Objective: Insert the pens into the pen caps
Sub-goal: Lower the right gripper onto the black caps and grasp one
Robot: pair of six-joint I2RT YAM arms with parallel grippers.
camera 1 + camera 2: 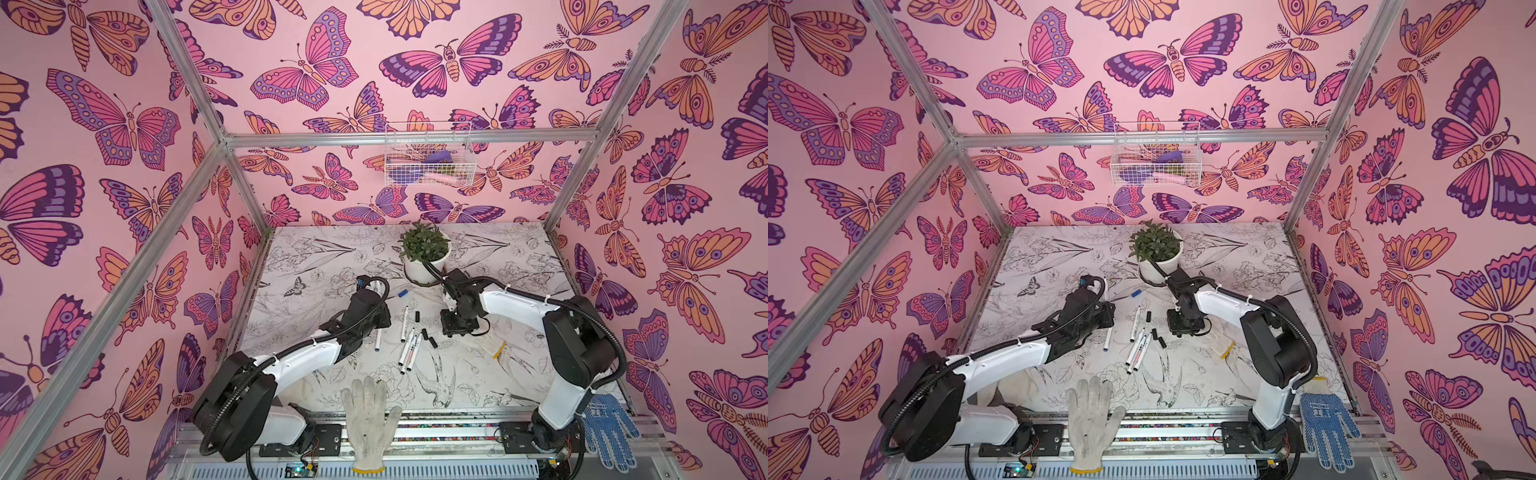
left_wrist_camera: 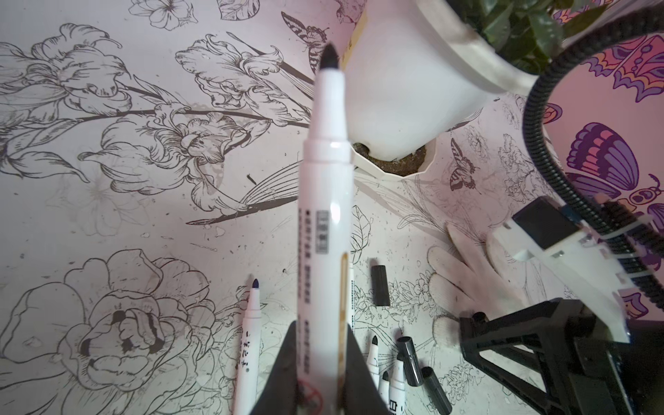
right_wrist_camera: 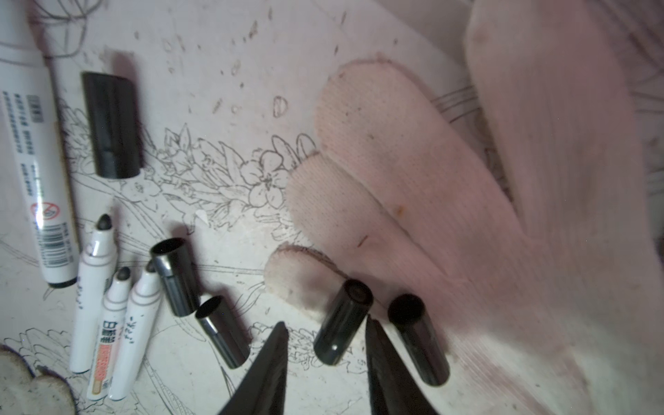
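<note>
In both top views the plant pot point(image 1: 419, 272) stands at the far middle of the table point(image 1: 316, 257); the loose pens point(image 1: 409, 345) lie fanned together on the pot's near side, towards the arm bases; three black pen caps point(image 1: 424, 333) lie just beside them, between that fan and the right arm point(image 1: 511, 307); a blue cap point(image 1: 402, 293) lies alone near the pot's base, on its left; the left arm point(image 1: 299, 361) reaches to the left of the pot; the right arm bends down directly in front of the pot, over a white glove point(image 1: 490, 345); neither arm's jaws can be read from here.

In the left wrist view the left gripper point(image 2: 321, 325) is clenched on a marker pen point(image 2: 325, 215); the white barrel runs out between the jaws above the table, its bare black tip aimed towards the pot.

In the right wrist view, looking down in front of the pot, the right gripper point(image 3: 325, 321) stands parted astride a black cap point(image 3: 341, 323) lying on the table; one jaw tip is almost against it, the other shows a gap; nothing is grasped; the cap's far end touches a fingertip of the white glove; a second cap point(image 3: 418, 341) lies against the glove just outside the jaws.
</note>
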